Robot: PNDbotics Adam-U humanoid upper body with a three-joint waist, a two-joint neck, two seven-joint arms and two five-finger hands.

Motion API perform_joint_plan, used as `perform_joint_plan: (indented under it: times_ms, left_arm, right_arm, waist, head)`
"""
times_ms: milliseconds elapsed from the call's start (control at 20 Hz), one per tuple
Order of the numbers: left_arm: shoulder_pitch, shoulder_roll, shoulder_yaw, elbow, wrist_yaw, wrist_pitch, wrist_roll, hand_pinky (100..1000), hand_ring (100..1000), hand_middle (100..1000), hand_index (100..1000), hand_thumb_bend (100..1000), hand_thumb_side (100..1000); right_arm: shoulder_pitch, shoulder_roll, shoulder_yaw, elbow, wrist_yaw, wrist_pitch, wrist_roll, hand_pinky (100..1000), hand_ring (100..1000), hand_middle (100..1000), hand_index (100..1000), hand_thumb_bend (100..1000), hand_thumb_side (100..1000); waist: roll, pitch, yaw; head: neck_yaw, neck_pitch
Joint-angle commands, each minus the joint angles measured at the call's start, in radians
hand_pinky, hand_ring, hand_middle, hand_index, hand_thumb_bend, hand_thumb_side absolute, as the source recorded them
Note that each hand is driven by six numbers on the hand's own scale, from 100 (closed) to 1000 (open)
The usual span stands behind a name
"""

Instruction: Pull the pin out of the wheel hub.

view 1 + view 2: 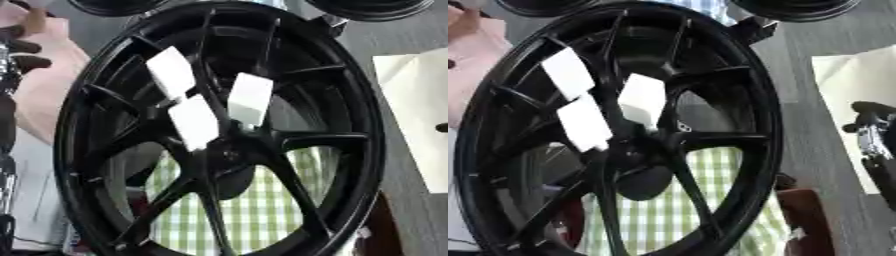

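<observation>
A large black wheel hub [219, 135] stands upright close in front of me and fills most of both views. Three white rectangular tags [194, 121] sit on the spokes near its centre [636, 150]. I cannot make out a pin. Dark parts of my left hand [19, 55] show at the left edge, beside the rim. My right hand [872, 135], black with silver parts, shows at the right edge, apart from the rim.
A green-and-white checked cloth [254, 210] shows through the lower spokes. A pale sheet [420, 110] lies on the grey surface to the right. Two more black rims [798, 7] stand at the top. A pink shape [48, 85] lies behind the left rim.
</observation>
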Motion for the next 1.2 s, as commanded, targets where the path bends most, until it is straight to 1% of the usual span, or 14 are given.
perform_joint_plan:
  times_ms: [50,200,300,350,500,600,750,950,1000,1050,1200]
  left_arm:
    - [-0.035,0.083,-0.003,-0.042,-0.039,-0.037,-0.03,840,615,607,786,100,564]
    - [-0.086,0.154,-0.045,-0.065,-0.083,-0.08,-0.073,837,637,626,797,100,539]
    - [-0.125,0.2,-0.085,-0.066,-0.111,-0.108,-0.102,834,653,638,798,100,480]
    - [-0.148,0.224,-0.109,-0.06,-0.126,-0.123,-0.116,831,664,647,800,100,414]
    - [-0.22,0.296,-0.18,-0.019,-0.17,-0.167,-0.161,827,689,665,804,100,293]
    - [-0.264,0.341,-0.225,0.018,-0.198,-0.195,-0.188,825,707,679,807,100,257]
    - [-0.333,0.41,-0.294,0.064,-0.24,-0.234,-0.231,824,725,692,809,100,244]
    - [-0.428,0.505,-0.385,0.123,-0.299,-0.284,-0.289,826,748,712,815,100,259]
    - [-0.452,0.529,-0.404,0.137,-0.314,-0.295,-0.304,828,756,719,820,100,297]
    - [-0.476,0.553,-0.42,0.15,-0.328,-0.306,-0.319,831,763,726,824,100,271]
    - [-0.548,0.624,-0.463,0.182,-0.372,-0.347,-0.363,843,786,750,841,100,284]
  right_arm:
    - [0.002,-0.016,-0.01,-0.013,0.002,0.002,-0.003,887,657,785,762,100,787]
    - [0.011,-0.024,-0.015,-0.013,0.01,0.003,-0.008,887,654,784,761,100,785]
    - [0.018,-0.03,-0.019,-0.013,0.015,0.001,-0.012,885,649,780,758,100,781]
    - [0.022,-0.033,-0.021,-0.013,0.018,-0.001,-0.013,884,647,779,758,100,780]
    - [0.033,-0.039,-0.026,-0.013,0.026,-0.003,-0.017,883,645,777,757,100,780]
    - [0.041,-0.042,-0.029,-0.013,0.033,-0.004,-0.02,883,645,777,757,100,781]
    - [0.052,-0.045,-0.031,-0.013,0.042,-0.006,-0.026,882,644,776,757,100,782]
    - [0.059,-0.046,-0.034,-0.013,0.051,-0.014,-0.033,882,644,776,757,100,782]
    - [0.06,-0.046,-0.034,-0.013,0.051,-0.017,-0.034,882,644,776,757,100,775]
    - [0.06,-0.046,-0.034,-0.013,0.052,-0.02,-0.034,882,644,776,757,100,782]
    - [0.059,-0.046,-0.031,-0.013,0.054,-0.03,-0.031,884,646,777,758,100,780]
  waist:
    - [0.02,-0.074,0.002]
    - [0.035,-0.077,0.008]
    - [0.047,-0.08,0.013]
    - [0.052,-0.081,0.016]
    - [0.064,-0.085,0.021]
    - [0.071,-0.087,0.022]
    - [0.079,-0.088,0.017]
    - [0.084,-0.083,0.0]
    - [0.084,-0.081,-0.005]
    - [0.083,-0.078,-0.009]
    - [0.078,-0.07,-0.021]
  head:
    - [-0.02,-0.008]
    - [-0.045,-0.004]
    - [-0.059,-0.001]
    - [-0.064,0.0]
    - [-0.077,0.003]
    - [-0.083,0.005]
    - [-0.089,0.006]
    - [-0.091,0.003]
    - [-0.089,0.004]
    - [-0.085,0.004]
    - [-0.063,-0.001]
